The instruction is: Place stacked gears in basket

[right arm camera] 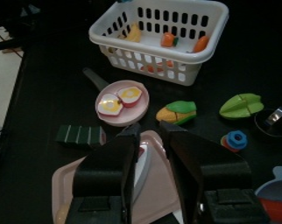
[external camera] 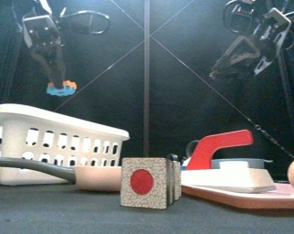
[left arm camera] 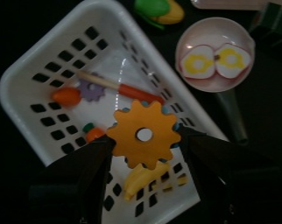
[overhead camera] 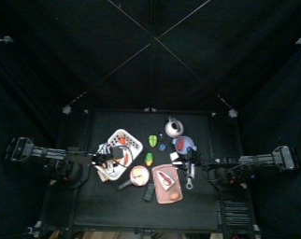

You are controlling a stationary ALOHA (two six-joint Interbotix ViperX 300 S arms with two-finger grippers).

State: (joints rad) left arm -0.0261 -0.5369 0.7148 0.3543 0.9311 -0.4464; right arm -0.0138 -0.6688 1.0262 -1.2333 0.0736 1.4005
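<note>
My left gripper point(left arm camera: 146, 150) is shut on the stacked gears point(left arm camera: 144, 132), an orange gear with a hole in its middle on top. In the front view the gears point(external camera: 62, 89) show orange and blue, hanging from the left gripper point(external camera: 48, 66) well above the basket point(external camera: 52, 137). In the left wrist view the white slotted basket point(left arm camera: 38, 72) lies right beneath the gears and holds several small toy foods. My right gripper point(right arm camera: 150, 162) is open and empty above the pink board point(right arm camera: 102, 188). In the top view the basket point(overhead camera: 116, 142) is at the table's left.
A pink pan with a halved toy fruit lies beside the basket. Two green toy vegetables point(right arm camera: 176, 111) and a small blue and orange ring point(right arm camera: 235, 140) lie mid-table. A block with a red circle point(external camera: 147, 180) and a red-handled tool point(external camera: 223, 146) stand at the front.
</note>
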